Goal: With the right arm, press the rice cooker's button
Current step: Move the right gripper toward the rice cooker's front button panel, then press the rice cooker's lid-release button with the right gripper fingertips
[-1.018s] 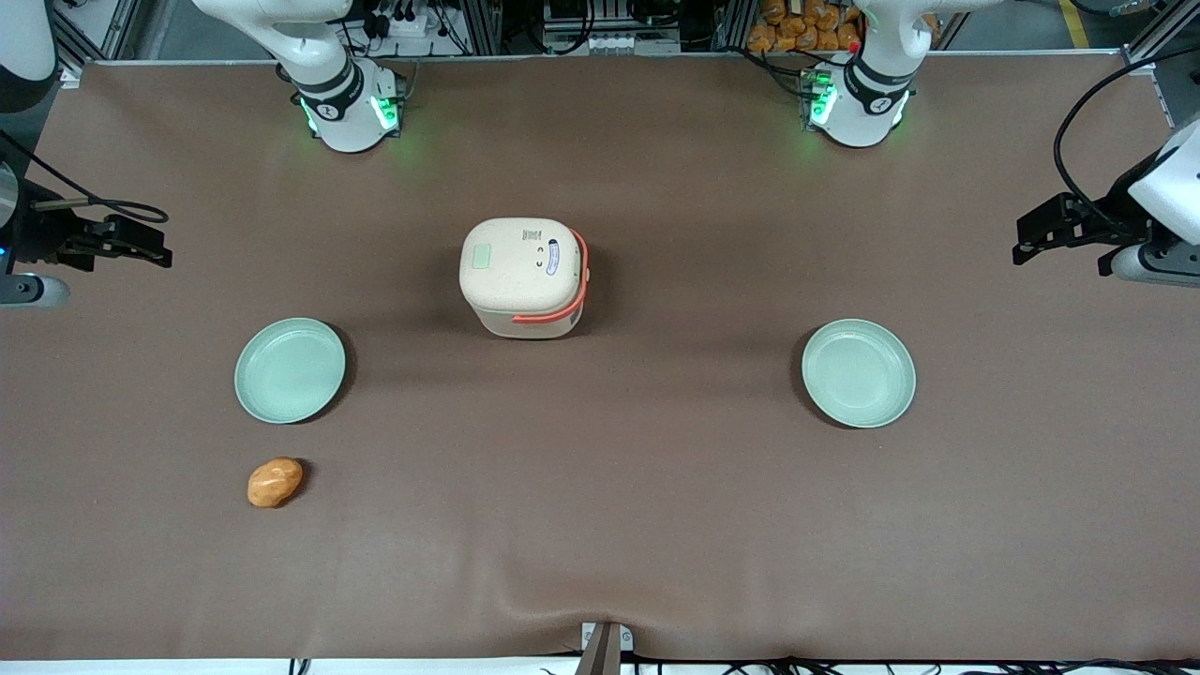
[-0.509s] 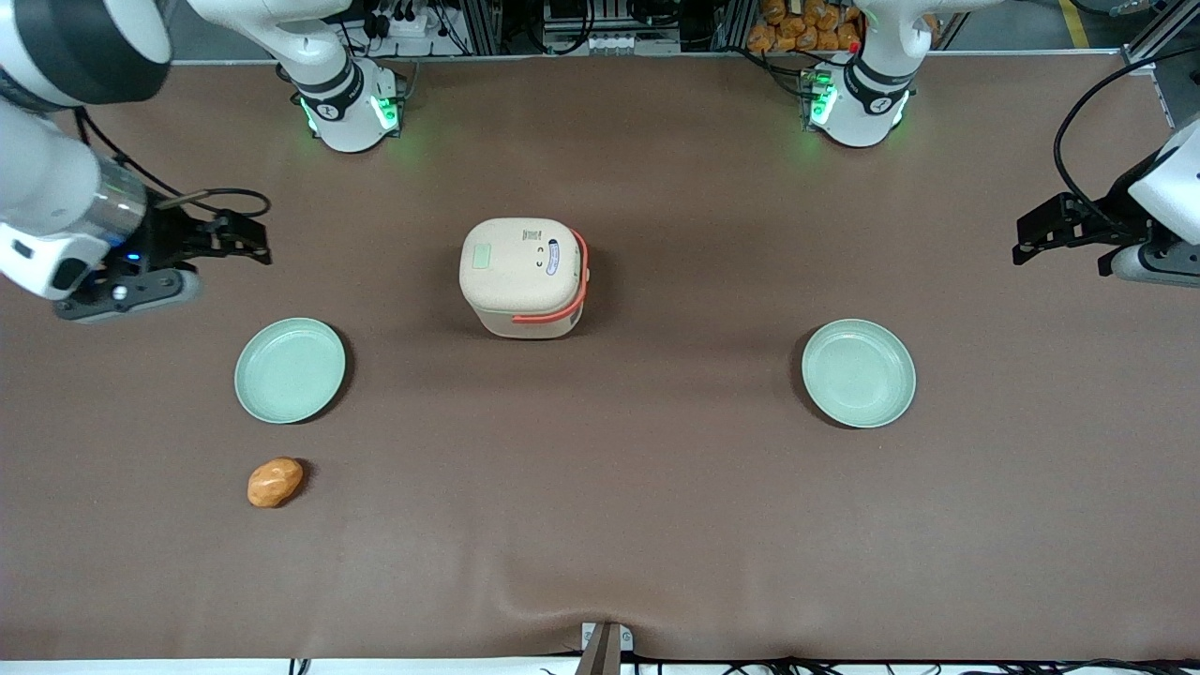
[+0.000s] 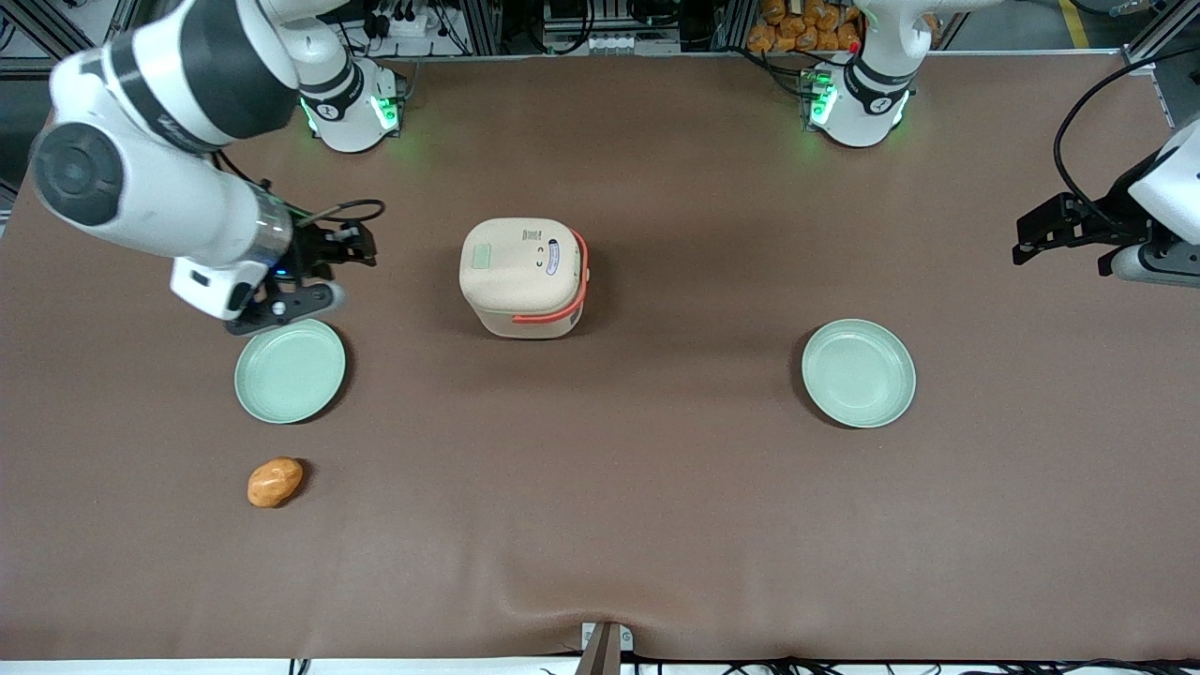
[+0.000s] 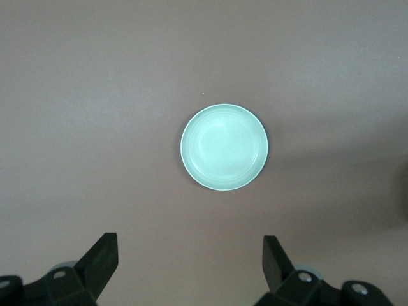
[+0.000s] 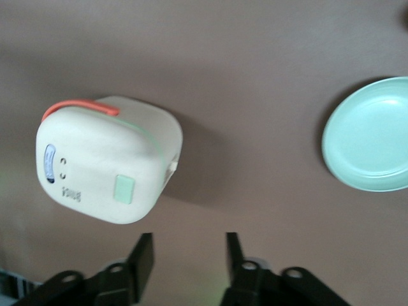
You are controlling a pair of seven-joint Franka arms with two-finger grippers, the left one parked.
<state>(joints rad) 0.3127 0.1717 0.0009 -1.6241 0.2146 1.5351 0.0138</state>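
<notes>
The rice cooker (image 3: pixel 522 276) is cream with a coral-orange handle band and stands with its lid shut at the middle of the brown table. Its lid carries a pale green square (image 3: pixel 482 256) and a small blue-white panel (image 3: pixel 552 257). It also shows in the right wrist view (image 5: pixel 105 166). The right arm (image 3: pixel 159 112) reaches in from the working arm's end of the table. Its black gripper (image 3: pixel 352 244) hangs above the table beside the cooker, apart from it. In the right wrist view the gripper (image 5: pixel 189 245) is open and empty.
A pale green plate (image 3: pixel 290 369) lies just under the arm's wrist, nearer the front camera than the gripper; it shows in the right wrist view (image 5: pixel 370 135). A small orange lump (image 3: pixel 275 482) lies nearer still. A second green plate (image 3: pixel 858 372) lies toward the parked arm's end.
The right arm has swung in from the table's end toward the rice cooker, carrying its gripper much closer to it. The cooker, plates and orange lump have not moved.
</notes>
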